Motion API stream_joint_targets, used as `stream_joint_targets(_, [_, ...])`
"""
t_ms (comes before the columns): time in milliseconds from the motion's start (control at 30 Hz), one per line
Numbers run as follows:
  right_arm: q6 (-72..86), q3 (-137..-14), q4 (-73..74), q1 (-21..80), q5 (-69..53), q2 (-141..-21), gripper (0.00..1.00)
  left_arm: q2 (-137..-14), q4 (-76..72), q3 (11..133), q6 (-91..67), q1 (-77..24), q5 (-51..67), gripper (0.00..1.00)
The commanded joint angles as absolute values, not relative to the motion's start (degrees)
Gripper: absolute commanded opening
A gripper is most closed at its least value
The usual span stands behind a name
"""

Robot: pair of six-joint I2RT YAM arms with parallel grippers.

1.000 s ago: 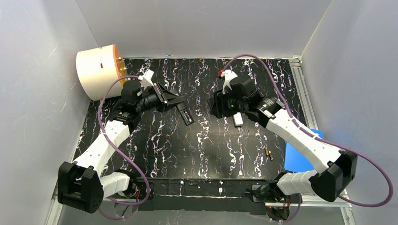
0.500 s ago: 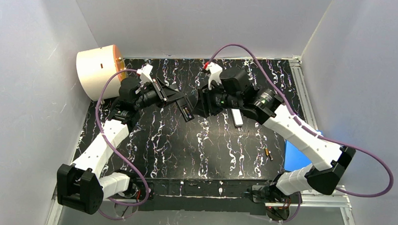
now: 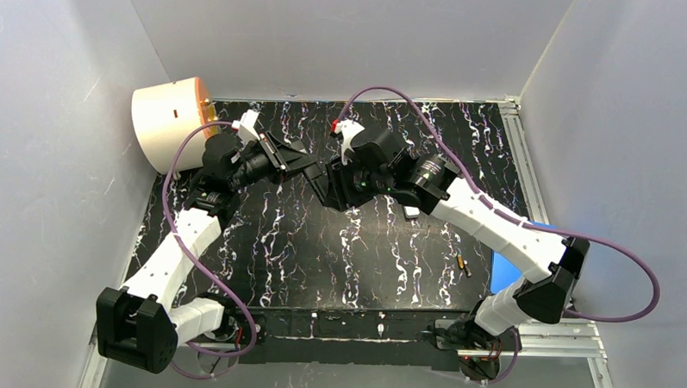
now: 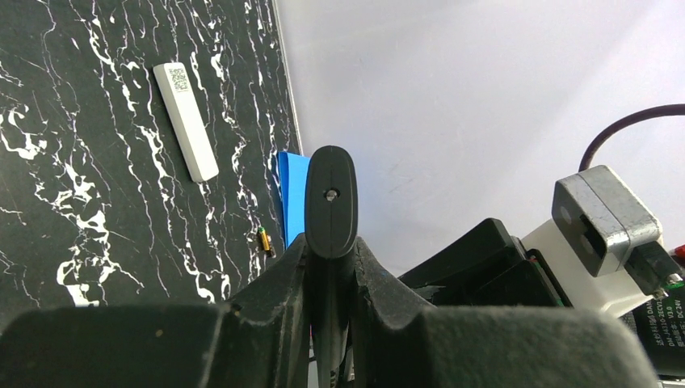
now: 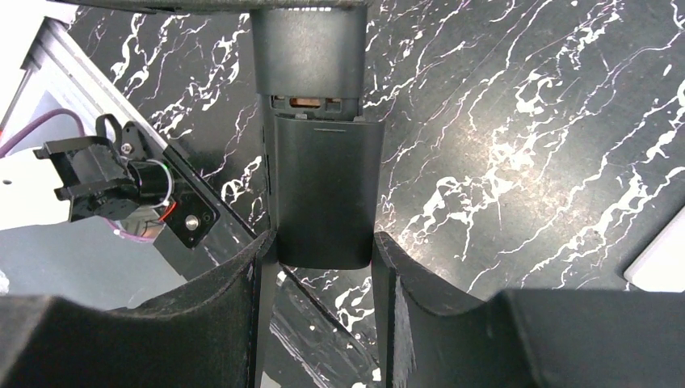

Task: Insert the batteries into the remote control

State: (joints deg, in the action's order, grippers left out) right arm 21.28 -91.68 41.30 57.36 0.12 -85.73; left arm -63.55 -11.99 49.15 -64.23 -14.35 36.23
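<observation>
Above the marbled tabletop [image 3: 355, 246], the left pincer [image 4: 330, 242] clamps the black remote [image 5: 311, 56] edgewise, steadying it so the right pincer [image 5: 323, 250], half-spread, can grip its back cover [image 5: 325, 194]. Two batteries lie well apart.

Black marbled table [image 3: 303, 253] bears white remote [image 4: 187, 121], batteries [image 4: 264, 240].

No legible text; white remote [image 4: 187, 121] label unreadable.

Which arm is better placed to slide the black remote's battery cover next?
Right. Its claw brackets the cover of the black remote, with a gap already showing at the seam, while the left claw is shut on the remote's edge, steadying it.
</observation>
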Motion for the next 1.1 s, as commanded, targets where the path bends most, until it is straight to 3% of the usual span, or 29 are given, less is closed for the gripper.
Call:
stream_joint_targets(0, [21.21,-95.55,42.26,58.05,2.8,-86.45,0.41,-62.75,-13.36,50.3,-66.07,-14.41,37.54,0.0])
stream_joint_targets(333, [19.91,-96.41,41.9,59.14,-1.33,-87.69,0.42,-62.93,-13.36,50.35,-65.84,-14.41,37.71,0.0])
stream_joint_targets(1067, [17.61,-101.89,47.75,61.3,2.3,-93.21,0.45,-64.31,-13.36,50.71,-68.34,-14.5,38.63,0.0])
